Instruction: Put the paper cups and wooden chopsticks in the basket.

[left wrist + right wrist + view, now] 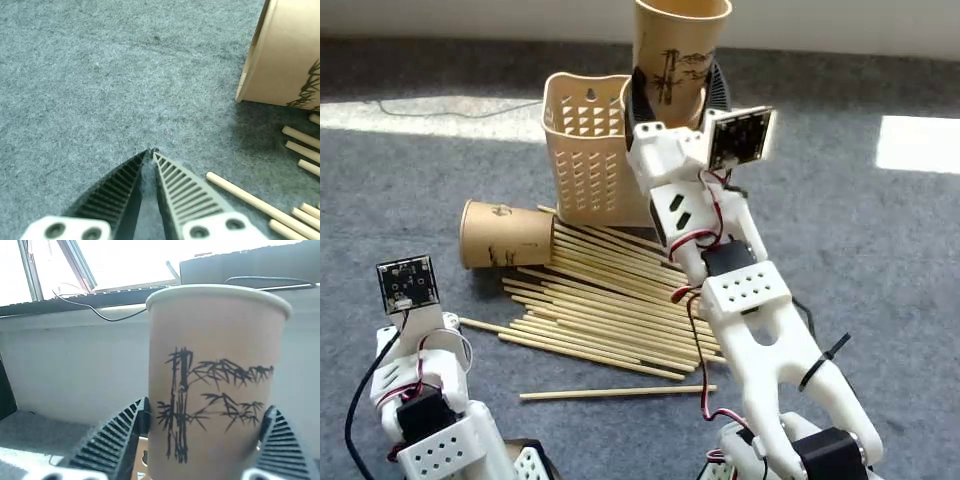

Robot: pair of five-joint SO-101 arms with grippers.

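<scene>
Grey carpet (pixel 880 230) underneath; white wall (pixel 75 365), black cable (pixel 102 317) below bright window (pixel 140 260)

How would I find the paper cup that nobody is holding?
Find the cream slotted basket on the grey carpet. Left of its base, a paper cup sits beside the heap of wooden chopsticks. It lies on its side; the other cup stands upright in the right tool.

place: indoor room | floor: grey carpet (pixel 880 250) | window (pixel 140 260), white wall (pixel 75 365)
</scene>
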